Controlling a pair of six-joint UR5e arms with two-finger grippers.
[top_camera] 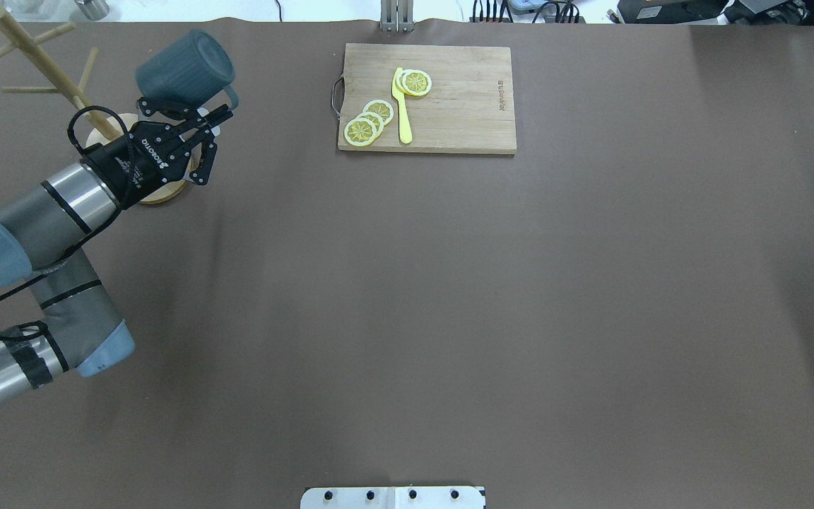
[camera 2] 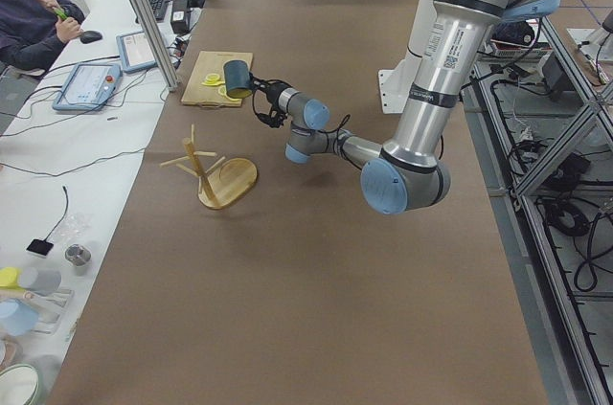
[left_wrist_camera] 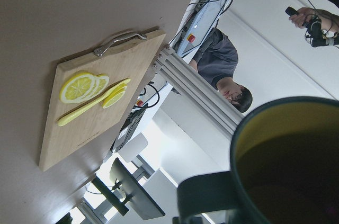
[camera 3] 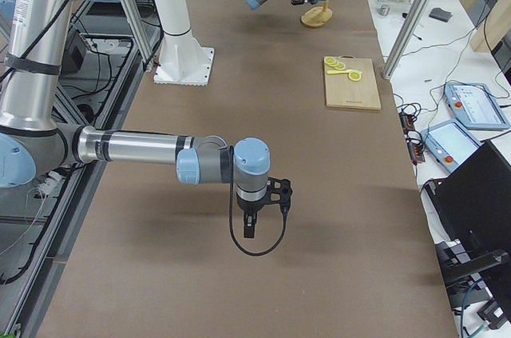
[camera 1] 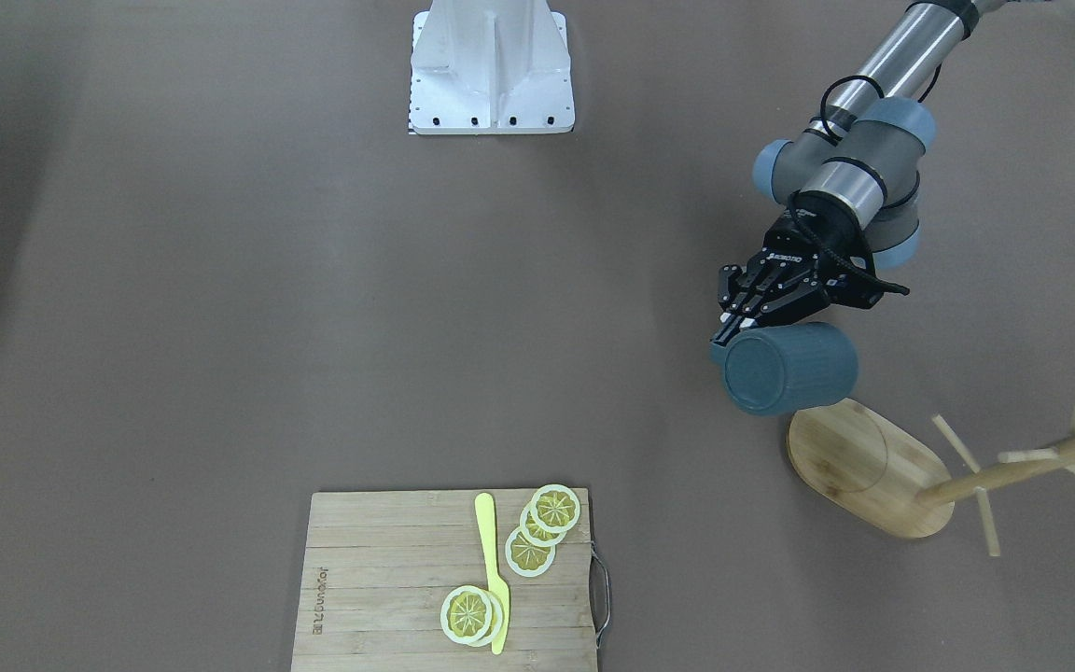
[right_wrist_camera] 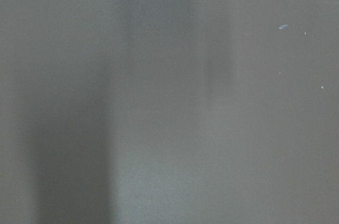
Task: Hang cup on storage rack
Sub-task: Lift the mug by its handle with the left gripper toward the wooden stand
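Note:
The dark teal-blue cup [camera 1: 789, 367] is held in the air on its side, its bottom facing the front camera. My left gripper [camera 1: 730, 331] is shut on the cup's handle. In the overhead view the cup [top_camera: 184, 67] and the left gripper [top_camera: 215, 114] are just right of the bamboo storage rack [top_camera: 18, 44]. The rack's oval base [camera 1: 859, 462] lies below and beside the cup. No peg touches the cup. The left wrist view shows the cup's yellow-olive inside [left_wrist_camera: 291, 166]. My right gripper [camera 3: 249, 226] hangs over bare table far from the rack; I cannot tell whether it is open.
A rectangular bamboo cutting board [top_camera: 463, 106] with lemon slices [top_camera: 368, 121] and a yellow knife [top_camera: 402, 106] lies at the far middle of the table. The robot's white base [camera 1: 491, 65] is at the near edge. An operator [camera 2: 29, 17] sits beyond the table's far side.

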